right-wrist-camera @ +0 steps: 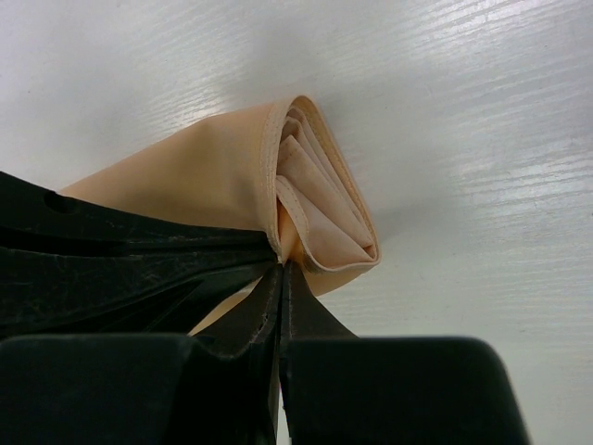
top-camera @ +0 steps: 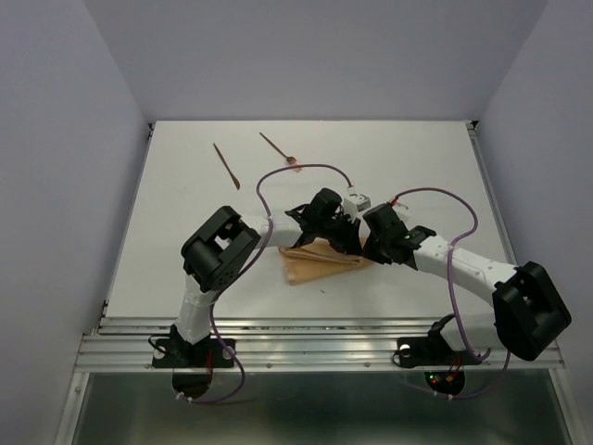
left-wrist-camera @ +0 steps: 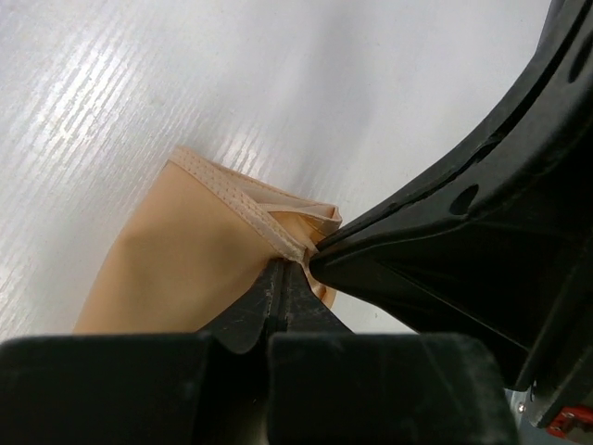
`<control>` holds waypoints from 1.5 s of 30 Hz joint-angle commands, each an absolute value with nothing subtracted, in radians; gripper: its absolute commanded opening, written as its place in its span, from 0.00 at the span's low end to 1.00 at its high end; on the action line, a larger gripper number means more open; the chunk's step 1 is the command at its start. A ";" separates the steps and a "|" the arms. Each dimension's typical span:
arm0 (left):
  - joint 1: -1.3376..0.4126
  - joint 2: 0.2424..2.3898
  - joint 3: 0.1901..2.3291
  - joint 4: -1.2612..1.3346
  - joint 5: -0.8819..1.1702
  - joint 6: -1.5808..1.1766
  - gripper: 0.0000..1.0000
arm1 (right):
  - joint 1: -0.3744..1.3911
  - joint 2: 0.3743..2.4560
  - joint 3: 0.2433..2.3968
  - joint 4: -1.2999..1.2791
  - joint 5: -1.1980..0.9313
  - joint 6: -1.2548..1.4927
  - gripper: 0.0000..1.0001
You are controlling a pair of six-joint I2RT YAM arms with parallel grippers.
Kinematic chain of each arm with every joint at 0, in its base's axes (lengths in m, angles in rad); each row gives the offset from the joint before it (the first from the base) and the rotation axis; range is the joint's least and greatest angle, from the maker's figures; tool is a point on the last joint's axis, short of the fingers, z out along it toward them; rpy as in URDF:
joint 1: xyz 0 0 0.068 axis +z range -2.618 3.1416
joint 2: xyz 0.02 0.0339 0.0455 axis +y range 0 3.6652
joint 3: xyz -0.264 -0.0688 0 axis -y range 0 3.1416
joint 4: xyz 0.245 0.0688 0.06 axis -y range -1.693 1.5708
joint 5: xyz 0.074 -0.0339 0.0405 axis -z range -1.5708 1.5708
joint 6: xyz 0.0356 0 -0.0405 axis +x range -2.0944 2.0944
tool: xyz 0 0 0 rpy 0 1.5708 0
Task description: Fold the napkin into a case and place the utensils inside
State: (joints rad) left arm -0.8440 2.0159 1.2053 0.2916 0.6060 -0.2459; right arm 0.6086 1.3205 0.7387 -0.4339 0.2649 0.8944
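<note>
The tan napkin (top-camera: 315, 262) lies folded into a narrow wedge near the middle of the table. My left gripper (top-camera: 346, 241) and right gripper (top-camera: 365, 248) meet at its right end. In the left wrist view the left gripper (left-wrist-camera: 284, 262) is shut on the napkin's (left-wrist-camera: 181, 269) stitched hem. In the right wrist view the right gripper (right-wrist-camera: 282, 265) is shut on the edge of the layered napkin (right-wrist-camera: 208, 176), whose folds fan open at that end. The utensils lie apart at the far left: a wooden knife and a fork (top-camera: 278, 148).
The white table (top-camera: 417, 158) has raised side rails and a metal rail at the near edge. Purple cables (top-camera: 306, 169) loop over both arms. The two grippers' fingers crowd each other at the napkin's end.
</note>
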 commanded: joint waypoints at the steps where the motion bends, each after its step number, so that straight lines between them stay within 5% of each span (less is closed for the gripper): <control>1: -0.862 2.020 1.239 0.333 0.647 -0.255 0.00 | 0.603 1.305 0.758 -0.408 0.296 0.902 0.01; 30: -0.819 1.885 1.169 0.333 0.675 -0.321 0.00 | 0.603 1.328 0.736 -0.390 0.290 0.908 0.01; 45: -0.815 2.034 1.209 0.313 0.672 -0.311 0.00 | 0.603 1.336 0.747 -0.382 0.282 0.905 0.01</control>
State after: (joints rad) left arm -0.8162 2.0346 1.1851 0.2932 0.6540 -0.3138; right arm 0.6083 1.3354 0.7376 -0.4213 0.2665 0.8948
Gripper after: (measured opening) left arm 0.022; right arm 0.017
